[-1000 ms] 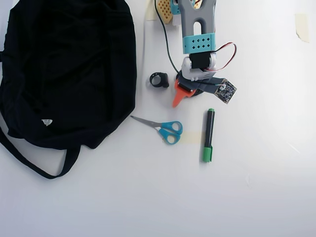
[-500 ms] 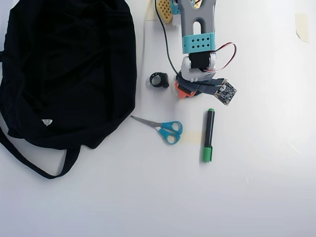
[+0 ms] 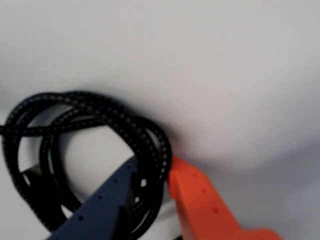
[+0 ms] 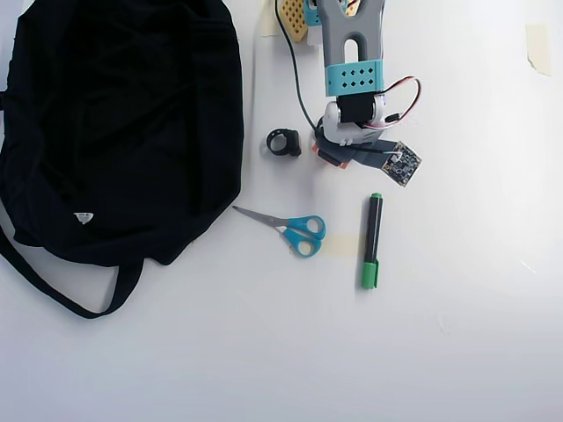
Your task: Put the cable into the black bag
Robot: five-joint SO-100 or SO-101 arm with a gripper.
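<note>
Under the wrist view: braided black coiled cable, strands pinched between the gripper's blue and orange fingers, ready for lifting. Overhead: arm hid the cable; floppy black fabric bag lay well apart, leftward.

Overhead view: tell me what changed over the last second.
The end effector closed: its orange finger, splayed out toward the scissors a second ago, has swung in under the wrist. The wrist view now shows both fingers shut on a strand of the cable. The bag, black ring, scissors and marker lie where they were.
</note>
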